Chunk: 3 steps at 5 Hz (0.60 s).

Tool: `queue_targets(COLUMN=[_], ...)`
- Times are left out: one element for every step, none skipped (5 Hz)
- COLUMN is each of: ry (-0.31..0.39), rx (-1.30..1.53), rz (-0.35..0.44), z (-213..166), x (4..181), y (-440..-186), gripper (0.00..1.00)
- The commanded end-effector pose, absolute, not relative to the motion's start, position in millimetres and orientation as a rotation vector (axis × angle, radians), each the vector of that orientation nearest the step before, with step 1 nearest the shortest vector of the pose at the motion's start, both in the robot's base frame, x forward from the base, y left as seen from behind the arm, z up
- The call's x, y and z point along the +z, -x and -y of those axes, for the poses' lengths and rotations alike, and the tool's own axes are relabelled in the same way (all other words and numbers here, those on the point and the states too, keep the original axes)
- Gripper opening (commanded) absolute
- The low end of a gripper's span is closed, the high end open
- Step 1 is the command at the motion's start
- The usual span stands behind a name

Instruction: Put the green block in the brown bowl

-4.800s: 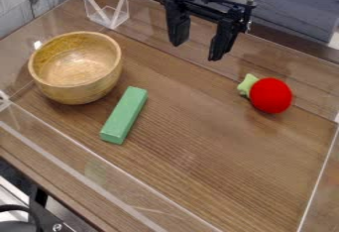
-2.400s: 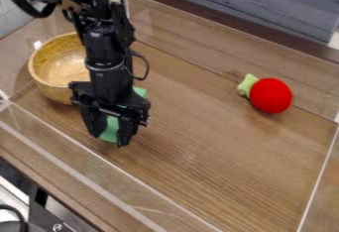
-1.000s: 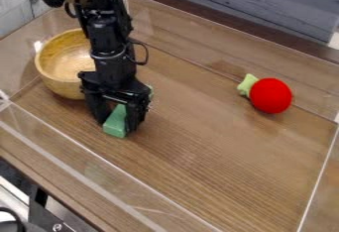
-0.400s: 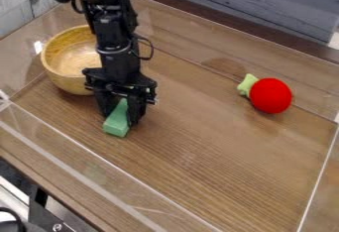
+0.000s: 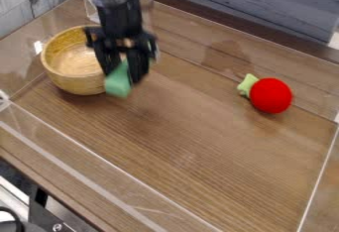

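Observation:
The green block [image 5: 118, 81] hangs in the air, gripped around its middle between the two black fingers of my gripper [image 5: 122, 70], which points straight down and is shut on it. The block's near end sits just in front of the right rim of the brown bowl [image 5: 56, 69], a round light-brown wooden bowl at the left of the table. The bowl looks empty inside. My arm comes down from the top of the picture and hides part of the bowl's right rim.
A red round toy [image 5: 273, 95] with a small green leaf lies at the right. Clear acrylic walls [image 5: 172, 204] fence the wooden tabletop [image 5: 199, 137] at the front and sides.
My gripper closed on the green block where it lay on the table and lifted it up and back, toward the bowl's right rim. The bowl has shifted a little to the right and back; the red toy has not moved.

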<state>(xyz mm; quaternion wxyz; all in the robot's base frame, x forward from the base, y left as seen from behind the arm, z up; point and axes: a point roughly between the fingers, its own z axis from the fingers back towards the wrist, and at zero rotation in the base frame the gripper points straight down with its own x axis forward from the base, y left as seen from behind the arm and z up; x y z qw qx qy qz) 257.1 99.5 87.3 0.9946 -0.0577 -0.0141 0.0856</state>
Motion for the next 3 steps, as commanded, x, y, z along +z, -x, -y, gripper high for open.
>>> queue_targets(ry=[0.102, 0.099, 0.113], rx=[0.19, 0.238, 0.26], rz=[0.108, 0.111, 0.125], z=[-133, -160, -181], x=[122.2, 117.3, 110.5], y=[-266, -260, -260], gripper=[0.0, 0.0, 0.0])
